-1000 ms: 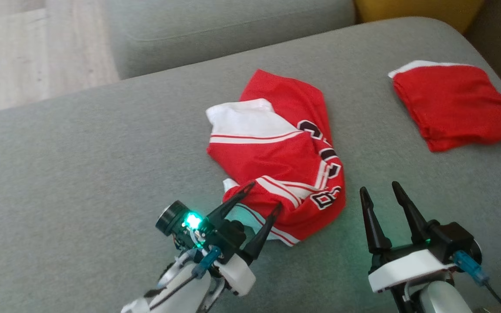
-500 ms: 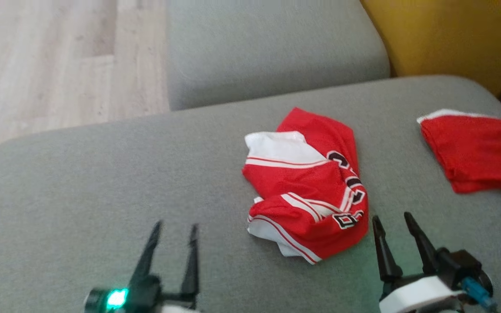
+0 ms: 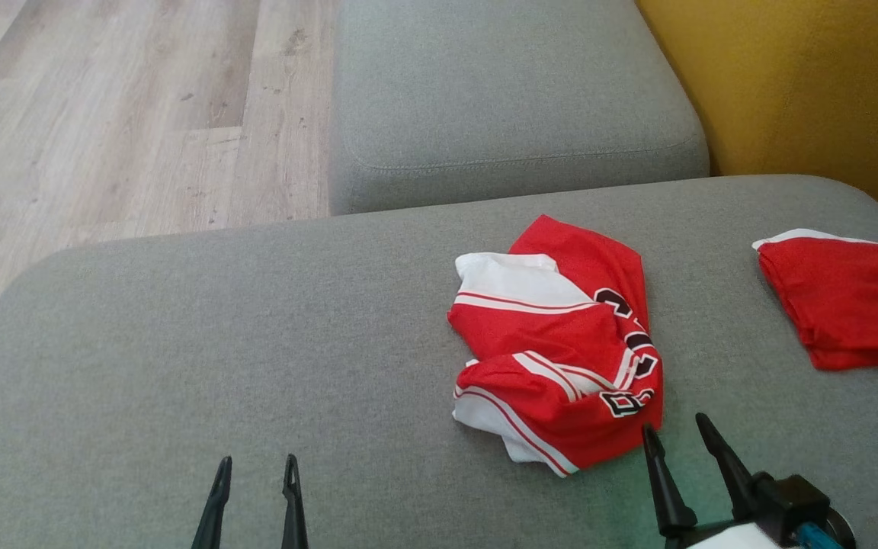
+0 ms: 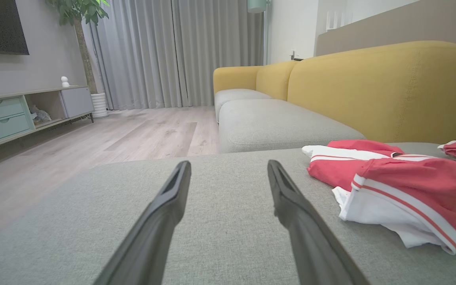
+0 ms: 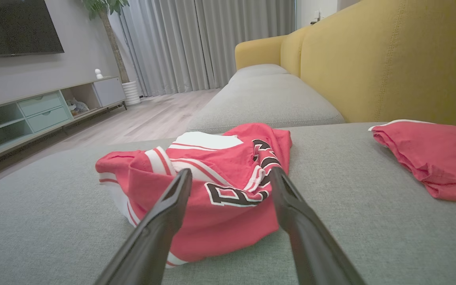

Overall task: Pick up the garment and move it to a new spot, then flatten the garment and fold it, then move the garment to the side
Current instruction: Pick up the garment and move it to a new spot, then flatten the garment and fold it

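Observation:
The garment (image 3: 561, 343) is a crumpled red jersey with white panels and black lettering, lying in a heap on the grey sofa cushion (image 3: 218, 343). It shows at the right of the left wrist view (image 4: 402, 186) and straight ahead in the right wrist view (image 5: 212, 178). My left gripper (image 3: 256, 469) stands open low at the left, well apart from the jersey, with nothing between its fingers. My right gripper (image 3: 675, 427) is open just below the jersey's near right edge, its jaws empty.
A second red garment (image 3: 843, 297), folded, lies at the cushion's right edge. Another grey cushion (image 3: 507, 99) and the yellow sofa back (image 3: 789, 84) sit beyond. Wooden floor (image 3: 104, 114) lies off the left edge.
My left gripper has drawn back from the jersey's near edge, down and to the left, with its jaws open. The camera has tilted up, so the whole scene sits lower. The jersey stays heaped.

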Tool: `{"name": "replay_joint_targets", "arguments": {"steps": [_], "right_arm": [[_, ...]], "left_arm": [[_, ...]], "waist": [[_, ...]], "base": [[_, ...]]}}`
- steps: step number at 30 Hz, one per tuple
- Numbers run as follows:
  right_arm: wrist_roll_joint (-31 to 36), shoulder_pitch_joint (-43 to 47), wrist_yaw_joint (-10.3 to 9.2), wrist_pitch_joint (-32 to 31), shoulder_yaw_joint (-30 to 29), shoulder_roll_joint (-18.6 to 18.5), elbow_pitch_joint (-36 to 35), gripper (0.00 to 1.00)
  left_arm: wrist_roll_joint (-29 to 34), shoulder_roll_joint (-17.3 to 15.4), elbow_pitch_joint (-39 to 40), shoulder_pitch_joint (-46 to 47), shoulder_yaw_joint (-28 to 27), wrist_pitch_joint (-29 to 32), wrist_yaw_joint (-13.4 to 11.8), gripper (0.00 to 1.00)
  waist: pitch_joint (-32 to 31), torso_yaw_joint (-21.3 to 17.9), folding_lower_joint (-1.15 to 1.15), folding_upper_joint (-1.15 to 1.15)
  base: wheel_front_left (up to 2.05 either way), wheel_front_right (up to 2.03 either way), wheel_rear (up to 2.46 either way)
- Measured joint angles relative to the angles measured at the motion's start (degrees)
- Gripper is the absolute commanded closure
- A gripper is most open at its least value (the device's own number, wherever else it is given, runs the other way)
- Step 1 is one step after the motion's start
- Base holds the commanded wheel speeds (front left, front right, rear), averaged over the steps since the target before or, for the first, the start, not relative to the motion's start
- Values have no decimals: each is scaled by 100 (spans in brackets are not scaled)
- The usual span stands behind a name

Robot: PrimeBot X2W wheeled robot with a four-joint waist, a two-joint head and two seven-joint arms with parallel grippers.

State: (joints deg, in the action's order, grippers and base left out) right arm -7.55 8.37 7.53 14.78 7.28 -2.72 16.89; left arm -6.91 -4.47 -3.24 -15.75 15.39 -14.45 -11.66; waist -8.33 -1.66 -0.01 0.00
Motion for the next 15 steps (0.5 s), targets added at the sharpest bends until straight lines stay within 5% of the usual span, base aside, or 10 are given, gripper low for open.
{"name": "replay_joint_targets", "arguments": {"steps": [15], "right_arm": [[1,40,0,0,32,2,3,0]], "left_arm": [[102,80,29,-4,-87,0,259,0]], "waist": [[53,-2,1,0]], "base": [[0,0,0]]}}
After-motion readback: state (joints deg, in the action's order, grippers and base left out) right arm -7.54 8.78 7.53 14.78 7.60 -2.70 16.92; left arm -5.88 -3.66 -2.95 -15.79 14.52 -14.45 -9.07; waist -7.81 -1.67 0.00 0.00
